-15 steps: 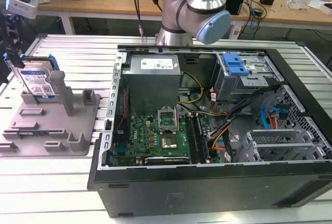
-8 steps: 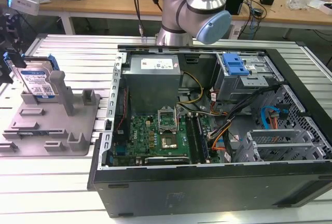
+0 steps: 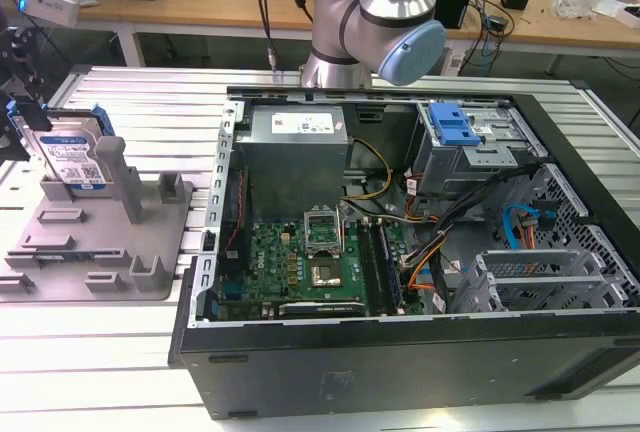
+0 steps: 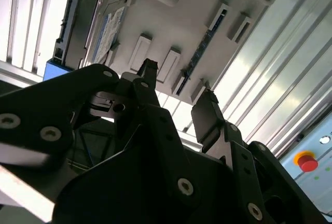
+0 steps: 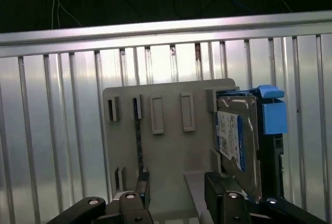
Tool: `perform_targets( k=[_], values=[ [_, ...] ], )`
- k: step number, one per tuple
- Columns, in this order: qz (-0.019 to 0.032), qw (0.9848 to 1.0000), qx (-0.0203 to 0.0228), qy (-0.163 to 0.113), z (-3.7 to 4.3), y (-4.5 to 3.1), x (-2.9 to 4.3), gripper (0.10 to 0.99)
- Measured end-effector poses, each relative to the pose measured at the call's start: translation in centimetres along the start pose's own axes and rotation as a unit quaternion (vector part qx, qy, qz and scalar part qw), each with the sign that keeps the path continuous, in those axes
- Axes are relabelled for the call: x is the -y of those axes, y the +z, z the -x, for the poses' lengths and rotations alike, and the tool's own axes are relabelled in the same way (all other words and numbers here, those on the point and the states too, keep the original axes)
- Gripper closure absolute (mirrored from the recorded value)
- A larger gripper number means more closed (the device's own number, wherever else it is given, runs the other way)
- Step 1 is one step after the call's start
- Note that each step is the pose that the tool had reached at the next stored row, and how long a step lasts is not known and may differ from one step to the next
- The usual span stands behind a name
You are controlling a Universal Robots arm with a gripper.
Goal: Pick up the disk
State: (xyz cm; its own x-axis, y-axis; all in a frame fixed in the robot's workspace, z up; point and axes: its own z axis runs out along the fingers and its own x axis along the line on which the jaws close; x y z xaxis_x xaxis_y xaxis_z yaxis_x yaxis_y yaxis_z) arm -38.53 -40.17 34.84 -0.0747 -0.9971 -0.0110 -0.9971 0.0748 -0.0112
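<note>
Slatted metal surface (image 3: 130,92) carries an open PC case (image 3: 400,372) on the exterior view's right and a grey fixture (image 3: 105,242) on its left. Arm (image 3: 375,12) rises behind the case. Disk (image 3: 72,157) stands on edge at the fixture's far-left end, just beside an upright post (image 3: 112,167), label towards the camera, blue rails on its sides. In the first wrist view the gripper (image 5: 178,182) hangs over the fixture, fingers (image 5: 213,187) apart, nothing between them. One finger sits close beside the disk; can't tell contact.
</note>
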Motion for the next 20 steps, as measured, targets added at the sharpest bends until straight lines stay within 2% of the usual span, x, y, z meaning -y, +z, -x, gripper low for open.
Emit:
perform_targets(
  k=[3, 5, 10, 16, 17, 18, 20],
  values=[
    [0.0000, 1.0000, 0.0000, -0.001, 0.41, 0.01, -0.02, 0.545],
    [0.0000, 1.0000, -0.0005, -0.002, 2.00, 0.05, -0.21, 0.545],
    [0.0000, 1.0000, -0.0004, -0.009, 4.00, 0.13, -0.60, 0.545],
    [0.0002, 0.9998, -0.0003, -0.018, 6.84, 0.19, -1.11, 0.545],
    [0.0002, 0.9998, -0.0003, -0.019, 7.40, 0.21, -1.30, 0.545],
    [0.0002, 0.9998, -0.0002, -0.019, 7.86, 0.27, -1.80, 0.545],
    [0.0002, 0.9998, -0.0003, -0.019, 8.12, 0.35, -2.50, 0.545]
  ],
)
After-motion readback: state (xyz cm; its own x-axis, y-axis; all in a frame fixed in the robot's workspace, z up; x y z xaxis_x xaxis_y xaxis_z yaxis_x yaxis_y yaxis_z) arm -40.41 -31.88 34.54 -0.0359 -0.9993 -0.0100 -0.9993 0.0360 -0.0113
